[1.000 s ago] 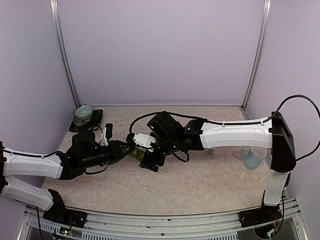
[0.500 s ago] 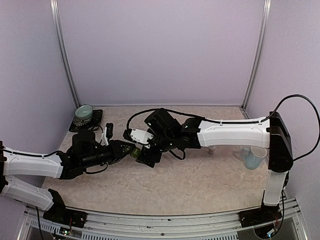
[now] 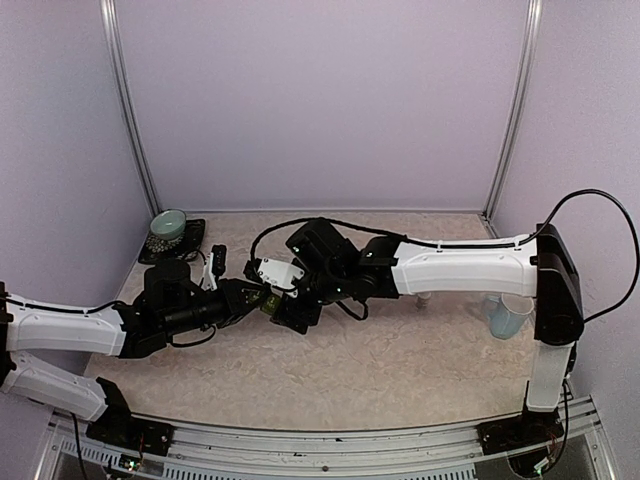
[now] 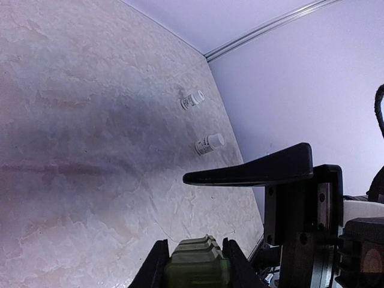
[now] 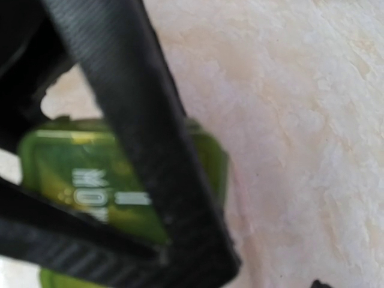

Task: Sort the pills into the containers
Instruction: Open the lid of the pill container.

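The left claw [image 4: 193, 257] is pinching the green pill box [image 5: 90, 198] near the middle of the table [image 3: 420, 370], a bit left. The right claw [image 3: 292, 312] has slid left over it and is narrowing, fingers still apart. It is probably getting ready to open it.

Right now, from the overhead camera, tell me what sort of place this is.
Probably a lab test cell for robots: bare lilac walls framed by metal posts, a marble-patterned tabletop, and a left arm and right arm bolted to a rail at its near edge.
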